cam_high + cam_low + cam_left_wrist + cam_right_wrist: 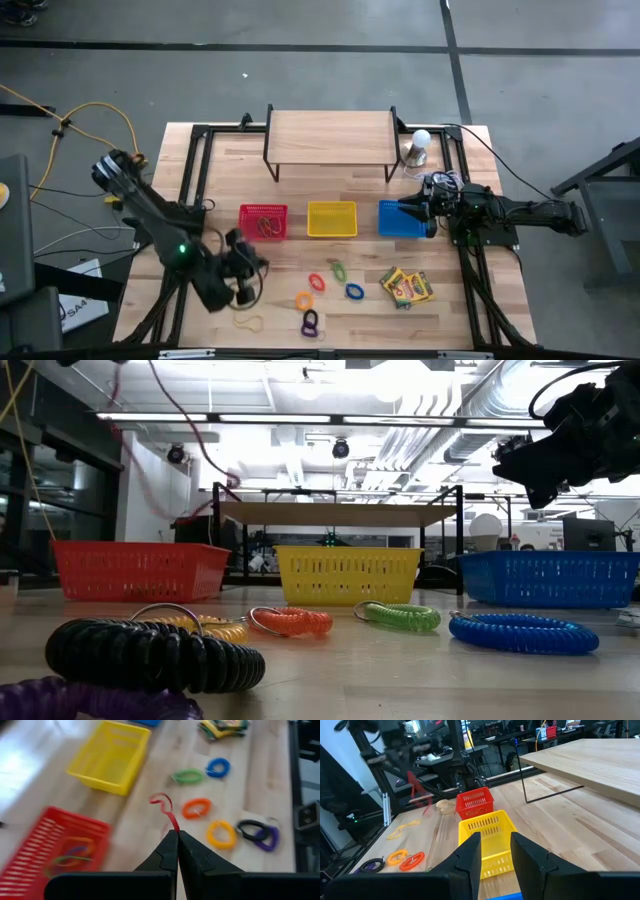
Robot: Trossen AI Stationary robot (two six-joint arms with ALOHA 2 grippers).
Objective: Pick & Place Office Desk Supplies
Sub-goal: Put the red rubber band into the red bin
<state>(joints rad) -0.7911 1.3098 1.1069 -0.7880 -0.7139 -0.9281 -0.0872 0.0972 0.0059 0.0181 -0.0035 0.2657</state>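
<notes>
My left gripper [177,832] hangs above the wood table between the red basket [263,221] and the coiled rings, shut on a thin red rubber band [161,800]. The rings lie flat on the table: green [189,776], blue [218,767], orange [196,808], yellow [221,834], and black with purple [257,831]. Crayon boxes [405,287] lie to the right of them. A tan rubber band [248,322] lies near the front edge. My right gripper [496,845] waits, open and with nothing in it, over the blue basket [400,218]. My left gripper pinches one end of the red rubber band [173,826] between its two fingertips. The fingers slant downward from the table's left side. The band sticks out past the tips and curls at its free end [161,800], lifted clear of the table.
Red, yellow [332,219] and blue baskets stand in a row at mid table; the red one holds several bands [70,855]. Behind them stands a wooden shelf on black legs [330,140], with a white bulb [420,142] at its right. Black frame rails [195,170] run along both sides.
</notes>
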